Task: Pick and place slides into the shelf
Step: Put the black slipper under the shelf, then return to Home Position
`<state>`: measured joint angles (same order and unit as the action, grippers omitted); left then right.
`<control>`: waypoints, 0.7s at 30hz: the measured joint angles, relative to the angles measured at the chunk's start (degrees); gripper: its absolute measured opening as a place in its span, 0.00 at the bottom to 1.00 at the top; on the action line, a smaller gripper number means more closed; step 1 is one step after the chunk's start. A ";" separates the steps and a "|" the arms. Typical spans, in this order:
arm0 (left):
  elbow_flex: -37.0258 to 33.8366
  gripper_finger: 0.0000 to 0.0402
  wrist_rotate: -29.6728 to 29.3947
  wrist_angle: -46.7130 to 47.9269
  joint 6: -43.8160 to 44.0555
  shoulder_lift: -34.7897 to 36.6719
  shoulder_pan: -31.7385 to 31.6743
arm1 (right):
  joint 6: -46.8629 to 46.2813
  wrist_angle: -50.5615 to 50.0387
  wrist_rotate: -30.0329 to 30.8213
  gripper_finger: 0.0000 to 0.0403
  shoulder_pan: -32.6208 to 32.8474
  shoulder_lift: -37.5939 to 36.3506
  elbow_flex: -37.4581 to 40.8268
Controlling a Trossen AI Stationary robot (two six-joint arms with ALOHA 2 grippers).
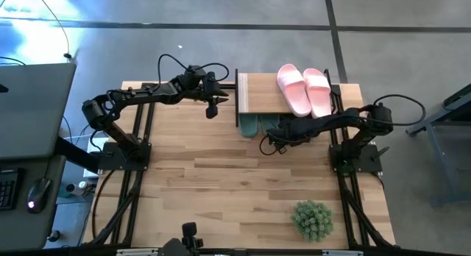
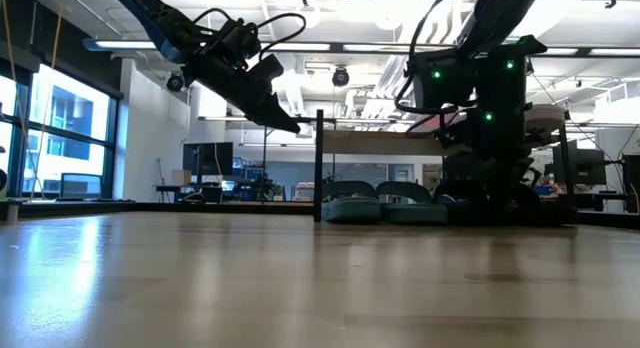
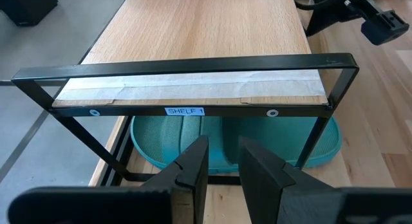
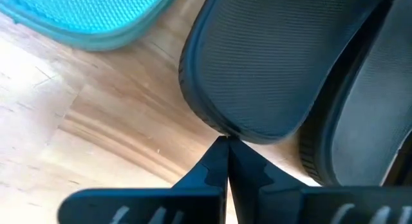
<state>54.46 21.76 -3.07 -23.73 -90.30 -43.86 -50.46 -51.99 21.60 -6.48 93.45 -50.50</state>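
The shelf [image 1: 265,94] stands at the table's far edge, and a pale pink pair of slides [image 1: 305,90] lies on its top board. A green pair [image 3: 187,140] lies on the table under the shelf, its ends sticking out at the near side [image 1: 250,126]. A black pair [image 4: 270,76] lies on the table beside the green pair, toward the right, mostly hidden by my right arm in the high view. My right gripper [image 4: 225,147] is shut, with its tips at one black slide. My left gripper [image 3: 223,159] hovers mostly shut above the table left of the shelf [image 1: 213,109], nothing between its fingers. My right gripper's shut fingertips [image 4: 219,153] meet the rim of one black slide's rounded end [image 4: 225,130]. The fingers come steeply from above. The slide lies flat on the table next to its mate [image 4: 367,121].
A round green spiky plant [image 1: 313,218] stands near the table's front right. Bare tabletop [image 1: 221,182] stretches between the arms' bases. A desk with a keyboard and mouse [image 1: 29,190] lies off the table's left edge.
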 joint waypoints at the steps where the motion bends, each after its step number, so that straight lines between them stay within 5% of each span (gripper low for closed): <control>1: 0.00 0.18 0.00 0.00 0.01 0.00 0.00 | -0.02 -0.02 -0.37 0.00 0.00 0.00 0.00; 21: 0.00 0.18 -0.02 0.00 0.00 0.00 -0.01 | 0.49 -2.47 -9.87 0.00 2.56 -0.87 0.00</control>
<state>54.46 21.74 -3.07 -23.72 -90.30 -43.87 -49.97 -54.46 11.73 -3.93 92.58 -50.50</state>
